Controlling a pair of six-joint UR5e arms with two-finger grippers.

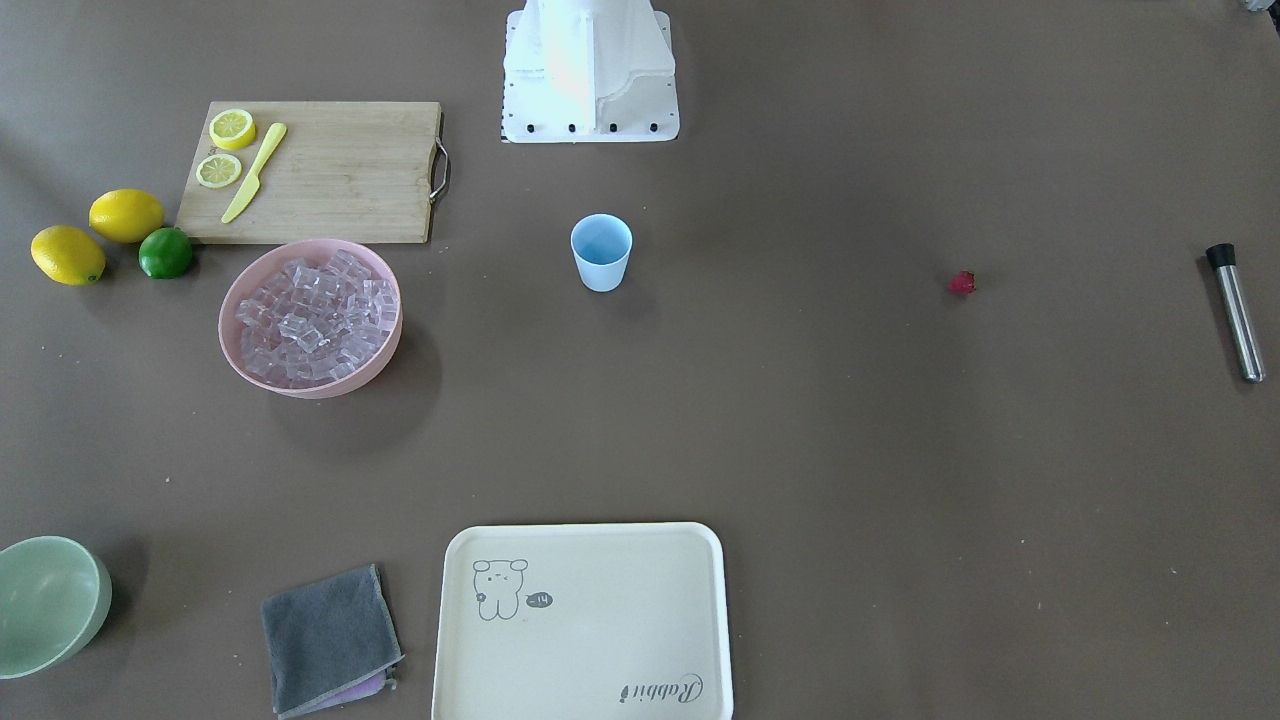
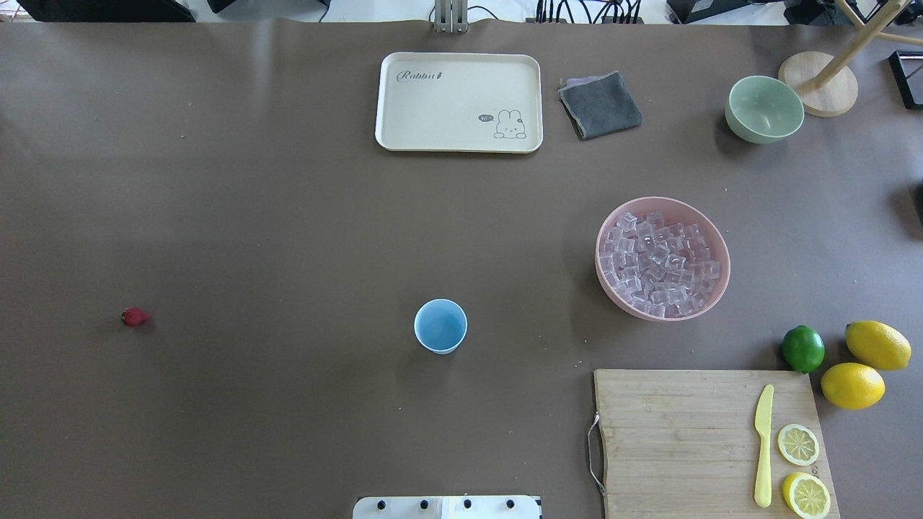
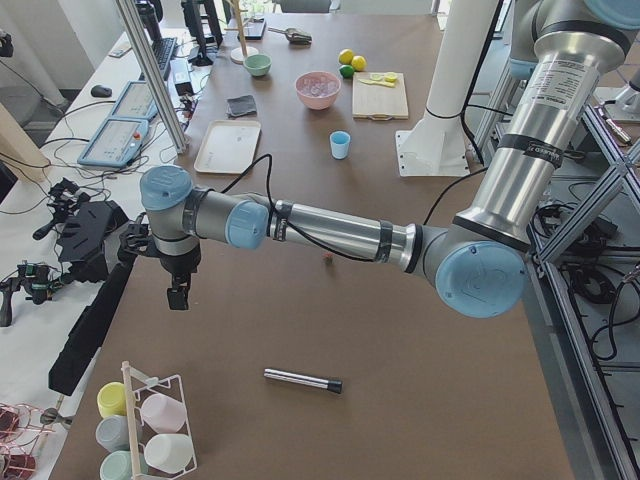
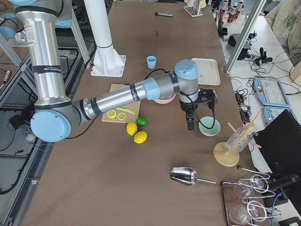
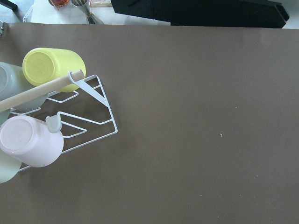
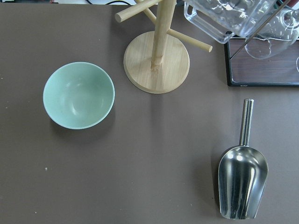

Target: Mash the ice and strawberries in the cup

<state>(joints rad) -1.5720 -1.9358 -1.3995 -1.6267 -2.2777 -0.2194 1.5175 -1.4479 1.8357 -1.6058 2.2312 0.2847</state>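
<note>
"Standing where, the cup (image 2: 440, 326)?"

"Upright near the middle of the bench (image 2: 288, 404), just ahead of the robot's base (image 2: 447, 507). Its mouth faces up, and I see only blue inside."

"And the strawberry (image 2: 135, 316)?"

"Lying alone on the bare bench, well apart from the cup, out on the left side in the overhead view."

"The ice (image 2: 660, 263)?"

"Heaped in a pink bowl (image 2: 609, 292), right of the cup and a little farther off."

"What lies around that?"

"Nearer than the bowl, on the right, a wooden cutting board (image 2: 670, 432) carries a yellow knife (image 2: 763, 447) and two lemon halves (image 2: 798, 444). A lime (image 2: 803, 348) and two whole lemons (image 2: 877, 344) sit just beside its far right corner. Along the far edge are a cream tray (image 2: 447, 108), a folded grey cloth (image 2: 600, 104) and a pale green bowl (image 2: 764, 109). A steel rod (image 1: 1238, 315) with a black cap lies at the left end."

"The arms?"

"The left arm (image 3: 330, 232) stretches over the left end, its jaws pointing down close to a rack (image 5: 37, 91) of plastic cups. The right arm (image 4: 117, 96) reaches over the right end, its jaws pointing down by the green bowl, with a steel scoop (image 6: 243, 184) on the bench nearby. Both pairs show only in the side views, so I cannot tell whether either is apart or together."
</note>
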